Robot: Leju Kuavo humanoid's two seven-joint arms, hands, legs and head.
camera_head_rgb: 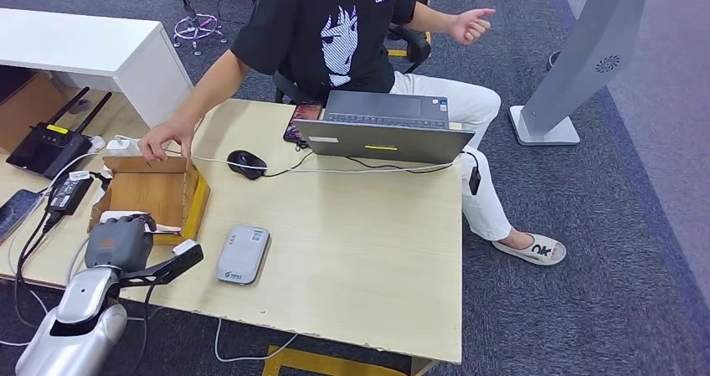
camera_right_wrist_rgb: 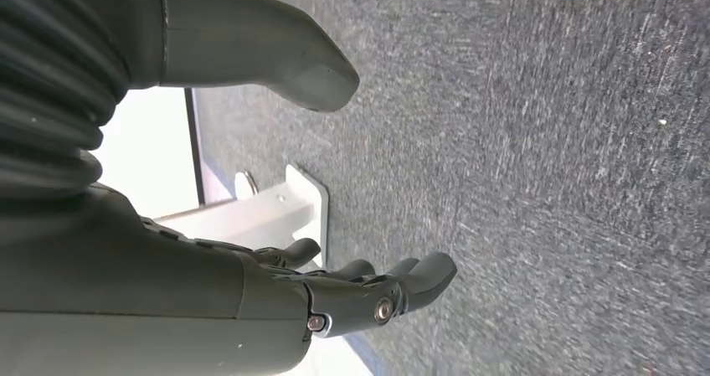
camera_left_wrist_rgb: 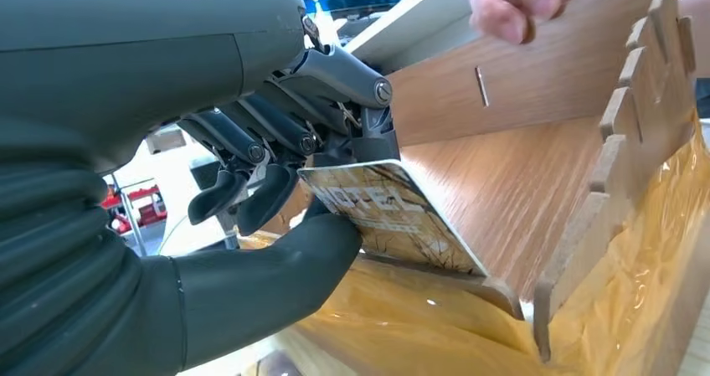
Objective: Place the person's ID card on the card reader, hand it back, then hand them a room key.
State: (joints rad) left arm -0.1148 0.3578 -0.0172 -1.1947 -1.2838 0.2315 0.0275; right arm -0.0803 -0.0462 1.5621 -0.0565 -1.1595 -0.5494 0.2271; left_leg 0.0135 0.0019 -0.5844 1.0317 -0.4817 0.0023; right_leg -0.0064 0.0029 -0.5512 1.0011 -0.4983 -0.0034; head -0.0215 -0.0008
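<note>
Across the middle of the head view runs the table [camera_head_rgb: 360, 250], with a laptop [camera_head_rgb: 385, 129] at upper centre. Left of centre, a person's hand [camera_head_rgb: 163, 141] steadies a wooden box [camera_head_rgb: 155, 192]. At lower left, the left hand [camera_head_rgb: 121, 244] pinches a room key [camera_left_wrist_rgb: 389, 213] between thumb and fingers at the box. Just right lies the card reader [camera_head_rgb: 244, 254]. Over carpet, the right hand [camera_right_wrist_rgb: 335, 296] hangs empty, fingers apart.

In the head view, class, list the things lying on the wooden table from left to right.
Router → power adapter → wooden box → card reader → laptop.
</note>
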